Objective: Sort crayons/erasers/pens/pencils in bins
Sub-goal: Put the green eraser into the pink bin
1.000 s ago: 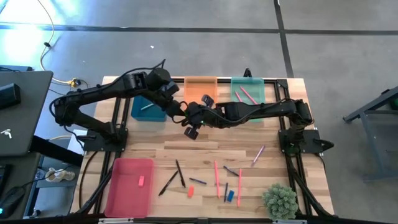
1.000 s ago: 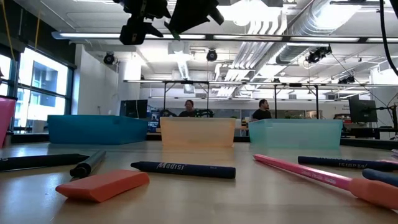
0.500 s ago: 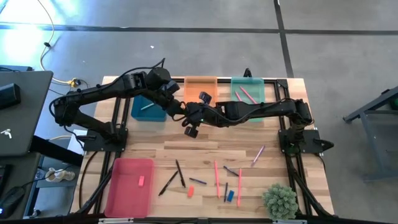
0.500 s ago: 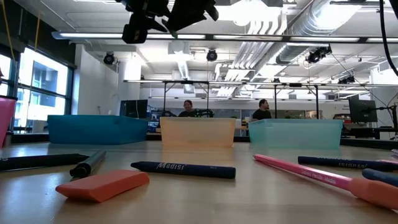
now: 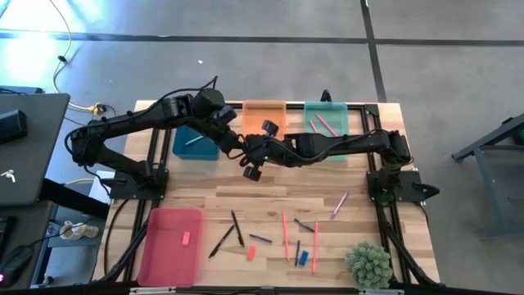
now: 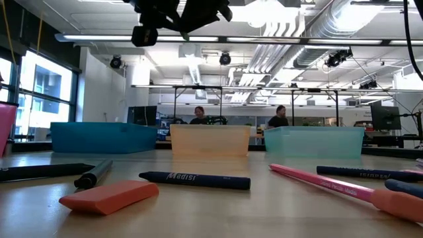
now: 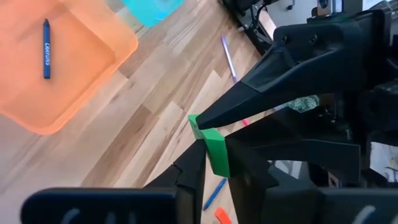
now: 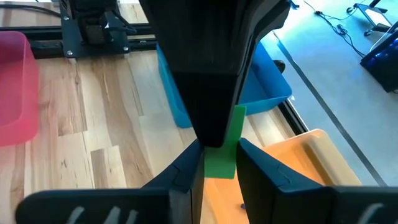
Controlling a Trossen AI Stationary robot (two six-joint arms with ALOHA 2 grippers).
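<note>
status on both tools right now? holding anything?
Left tool: closed on the green eraser, above the table.
Right tool: closed on the same green eraser, mid-handover.

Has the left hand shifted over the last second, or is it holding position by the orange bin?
No. In the high view the left hand sits at the same spot beside the orange bin, meeting the right hand at the green eraser.
</note>
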